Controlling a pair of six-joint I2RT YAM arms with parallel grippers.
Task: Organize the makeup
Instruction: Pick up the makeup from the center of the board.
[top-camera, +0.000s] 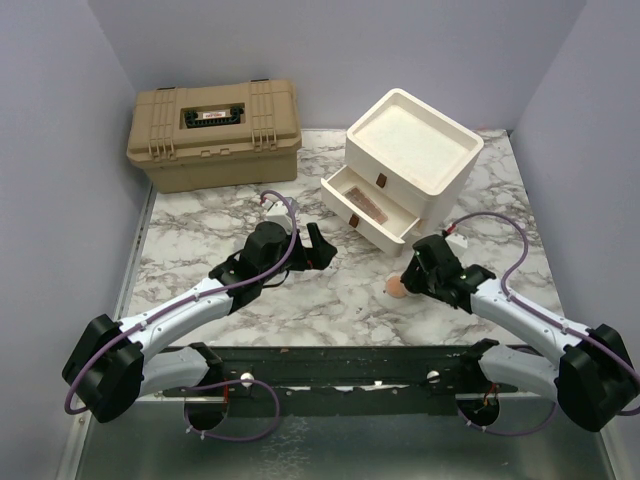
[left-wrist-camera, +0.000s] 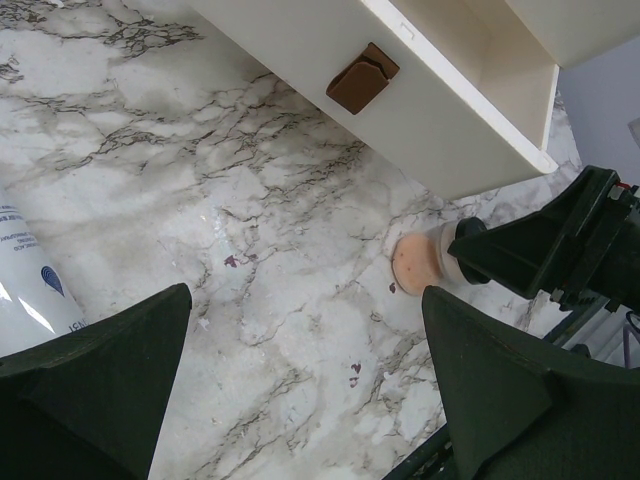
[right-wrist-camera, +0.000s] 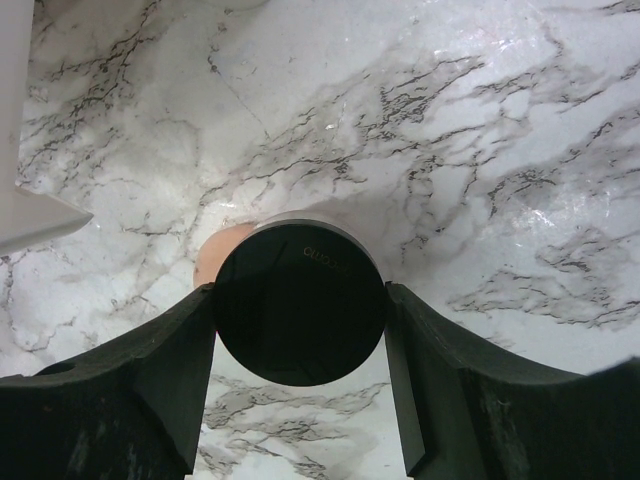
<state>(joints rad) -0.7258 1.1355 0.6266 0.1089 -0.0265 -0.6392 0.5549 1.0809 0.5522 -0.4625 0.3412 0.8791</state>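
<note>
Right fingers (right-wrist-camera: 150, 400) around compact (right-wrist-camera: 298, 300), drawer (left-wrist-camera: 430, 130) beside

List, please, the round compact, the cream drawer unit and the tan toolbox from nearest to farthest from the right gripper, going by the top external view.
1. Round compact: held by the right gripper, at its tip.
2. Cream drawer unit: just beyond the gripper, toward the back of the table, with its lower drawer pulled out.
3. Tan toolbox: far across the table, in the back left corner.

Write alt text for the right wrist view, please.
The right end effector grips a round black compact, peach powder peeking out at its left, over a white marble-patterned table. A corner of the cream drawer unit shows at left.
</note>
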